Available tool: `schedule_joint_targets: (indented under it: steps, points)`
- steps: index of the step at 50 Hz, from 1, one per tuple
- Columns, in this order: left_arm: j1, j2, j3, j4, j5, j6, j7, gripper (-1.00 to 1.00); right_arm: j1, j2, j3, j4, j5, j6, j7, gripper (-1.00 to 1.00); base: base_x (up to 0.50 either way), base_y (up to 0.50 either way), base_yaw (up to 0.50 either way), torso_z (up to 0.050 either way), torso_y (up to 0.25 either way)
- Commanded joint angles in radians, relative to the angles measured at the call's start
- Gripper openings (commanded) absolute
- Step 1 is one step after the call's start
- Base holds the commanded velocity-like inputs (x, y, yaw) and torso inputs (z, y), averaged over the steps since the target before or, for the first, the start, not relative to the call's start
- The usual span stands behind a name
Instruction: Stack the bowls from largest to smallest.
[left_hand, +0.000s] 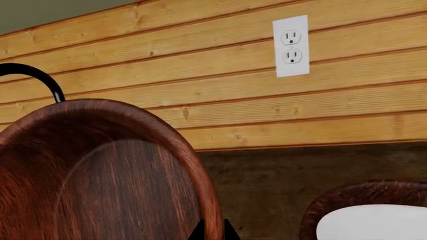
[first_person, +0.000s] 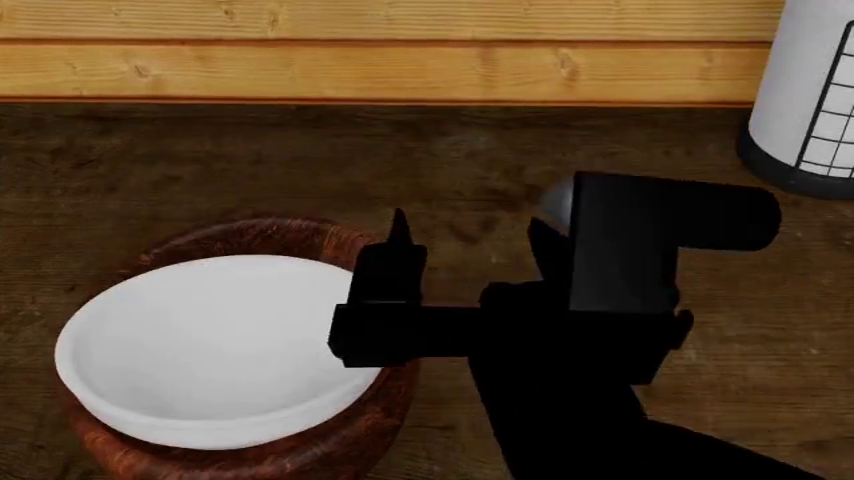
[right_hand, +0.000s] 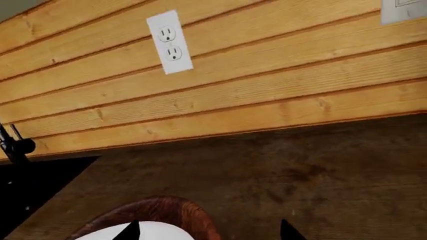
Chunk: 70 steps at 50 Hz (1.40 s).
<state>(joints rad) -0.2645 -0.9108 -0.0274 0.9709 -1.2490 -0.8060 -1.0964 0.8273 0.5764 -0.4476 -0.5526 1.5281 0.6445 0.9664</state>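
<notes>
Wooden small bowl (left_hand: 100, 175): clamped at its rim in the left fingers (left_hand: 212, 231), tilted.
White bowl (first_person: 214, 345): nested in the large wooden bowl (first_person: 287, 455) on the bench (first_person: 240, 160).
Right fingers (right_hand: 208, 231): apart, straddling the white rim.
Advice: level it, centre it, then lower.

Evenly, softly lit renders, fairly sharp but for slight blur in the right wrist view, no edge distortion. Faint sheen on large reddish-brown grained wooden bowl (left_hand: 100, 175); soft shading inside plain white bowl (first_person: 214, 345).
</notes>
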Motion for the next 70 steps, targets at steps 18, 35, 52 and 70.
schedule_joint_targets:
  steps: [18,35,52,70]
  points:
    - [-1.134,-0.056,0.464,-0.376,-0.974,-0.298,-0.113,-1.0,-0.529,0.335,0.317,-0.324,-0.269,-0.264,-0.03,1.0,0.0,0.0,0.0,0.0,0.001]
    - [-1.493,0.255,0.699,-0.941,-1.051,-0.49,0.05,-1.0,-0.641,0.394,0.423,-0.343,-0.239,-0.34,-0.047,1.0,0.0,0.0,0.0,0.0,0.0]
    - [-1.464,0.39,0.888,-1.237,-1.163,-0.594,0.18,-1.0,-0.67,0.387,0.446,-0.327,-0.224,-0.369,-0.069,1.0,0.0,0.0,0.0,0.0,0.001]
    - [-1.413,0.426,0.978,-1.324,-1.129,-0.644,0.229,-1.0,-0.696,0.383,0.462,-0.316,-0.196,-0.39,-0.091,1.0,0.0,0.0,0.0,0.001,0.001]
